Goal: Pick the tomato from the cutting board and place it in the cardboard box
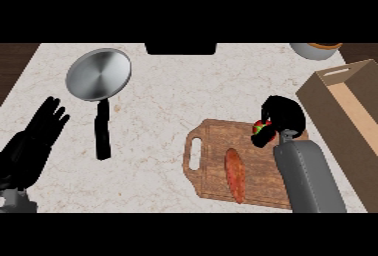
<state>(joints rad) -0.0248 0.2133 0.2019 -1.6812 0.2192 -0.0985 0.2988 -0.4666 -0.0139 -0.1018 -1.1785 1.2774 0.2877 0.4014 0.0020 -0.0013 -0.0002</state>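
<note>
- Head view, steeply down on a pale marbled counter top (170,105), with a brown wooden cutting board with a handle slot (214,165) at lower right.
- Right black hand (280,120), curled round a small red tomato with a green top (261,128); only a sliver of red and green visible between thumb and fingers.
- Tomato at the board's upper right corner; whether lifted off the wood or touching it, impossible to tell.
- Beside it on the board, a long reddish-orange sausage-shaped item (235,175), apart from the hand.
- Tall open tan cardboard box (347,95) just to the right of the board, opening facing up.
- Left black hand (40,132) at the left edge, fingers straight and up, resting.
- Round silver frying pan with a black handle (98,75) at upper left, well apart from the work.
- Step in hand, by judgement: grasp made, lift and carry pending.
- Next move: raise the tomato above the box's near wall, shift right over the opening, then release.
- No brands, labels or readable writing anywhere.
</note>
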